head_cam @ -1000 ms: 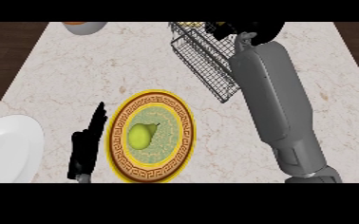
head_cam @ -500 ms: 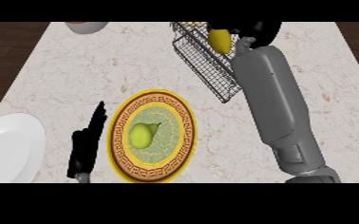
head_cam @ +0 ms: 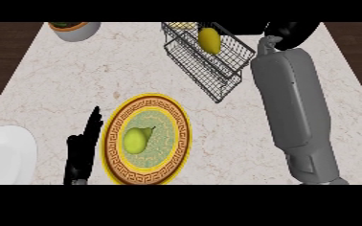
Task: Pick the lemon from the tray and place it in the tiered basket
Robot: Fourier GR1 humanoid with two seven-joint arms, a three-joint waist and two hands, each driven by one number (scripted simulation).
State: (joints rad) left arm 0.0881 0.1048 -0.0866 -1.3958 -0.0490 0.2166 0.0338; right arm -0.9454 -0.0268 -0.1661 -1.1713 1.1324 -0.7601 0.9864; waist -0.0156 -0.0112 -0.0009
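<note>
Marble counter (head_cam: 106,72), seen from steeply above.

One lemon (head_cam: 209,39), yellow, lying inside the one black wire tiered basket (head_cam: 212,72) at about 1 o'clock of the view. It sits in the basket's upper part, near the far edge of the counter. A second pale yellow patch shows at the basket's far rim, too cut off to identify.

One tray (head_cam: 113,124), round, with yellow rim and a brown key-pattern band, at 6 to 7 o'clock. On its pale green centre lies one pear-shaped green fruit (head_cam: 137,139), stem toward 1 o'clock. Lemon and tray are well apart.

Two hands. Left hand (head_cam: 83,148): black, at 7 o'clock, just beside the tray's left rim, fingers straight and together, pointing toward 12 o'clock, holding nothing. Right hand (head_cam: 291,32): black, at 2 o'clock, at the end of the long grey forearm that runs up from 5 o'clock. It sits just right of the basket, apart from the lemon. Only a dark mass shows; cannot tell whether its fingers are spread or curled.

Other items, one each: a white plate (head_cam: 14,155) cut by the left edge at 8 o'clock; a plant pot with orange rim and a green plant at 11 o'clock, half out of view.
</note>
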